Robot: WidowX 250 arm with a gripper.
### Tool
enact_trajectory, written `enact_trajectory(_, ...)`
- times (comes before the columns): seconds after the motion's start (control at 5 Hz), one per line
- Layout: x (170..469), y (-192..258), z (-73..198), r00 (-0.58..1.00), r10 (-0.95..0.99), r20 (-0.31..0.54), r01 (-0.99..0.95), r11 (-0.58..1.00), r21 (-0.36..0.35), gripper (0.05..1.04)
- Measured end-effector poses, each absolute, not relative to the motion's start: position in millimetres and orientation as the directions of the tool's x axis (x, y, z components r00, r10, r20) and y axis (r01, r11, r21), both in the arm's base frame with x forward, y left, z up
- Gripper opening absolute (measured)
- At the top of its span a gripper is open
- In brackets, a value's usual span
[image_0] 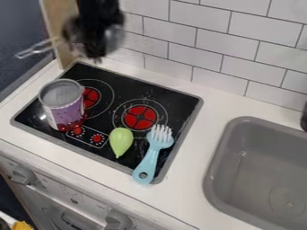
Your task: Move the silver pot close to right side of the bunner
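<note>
- The black gripper point(94, 55) is clenched on the silver pot point(71, 31) — both above the stovetop's point(107, 116) back-left corner, pot handle pointing left.
- A purple-labelled can point(64, 110) stands on the stovetop's left side.
- A green pear-shaped toy point(120, 141) lies between the printed controls and a blue brush point(150, 158) — bristles toward the back.
- The grey sink point(211, 173) is at right.

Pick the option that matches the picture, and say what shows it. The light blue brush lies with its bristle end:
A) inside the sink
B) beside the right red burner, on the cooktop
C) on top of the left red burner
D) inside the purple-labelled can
B: the brush has its white bristles on the black cooktop, just beside the right red burner.
</note>
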State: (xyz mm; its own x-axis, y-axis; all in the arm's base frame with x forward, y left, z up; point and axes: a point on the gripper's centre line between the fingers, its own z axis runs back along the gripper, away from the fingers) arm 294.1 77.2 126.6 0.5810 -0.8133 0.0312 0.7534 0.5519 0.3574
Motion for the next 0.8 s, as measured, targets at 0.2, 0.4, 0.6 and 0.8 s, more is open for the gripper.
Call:
enact_trajectory(0.2,288.1,47.6,110.6,0.437,-0.899,0.012,0.842,0.414,0.345,0.084)
enact_trajectory(0.4,286.8,31.1,98.0,0.336,-0.942,0.003,0.886,0.317,0.338,0.083)
enact_trajectory(0.6,289.6,15.1,78.3,0.250,-0.968,-0.016,0.918,0.232,0.323,0.083)
enact_trajectory(0.8,295.1,5.5,62.2,0.217,-0.976,-0.022,0.929,0.200,0.310,0.083)
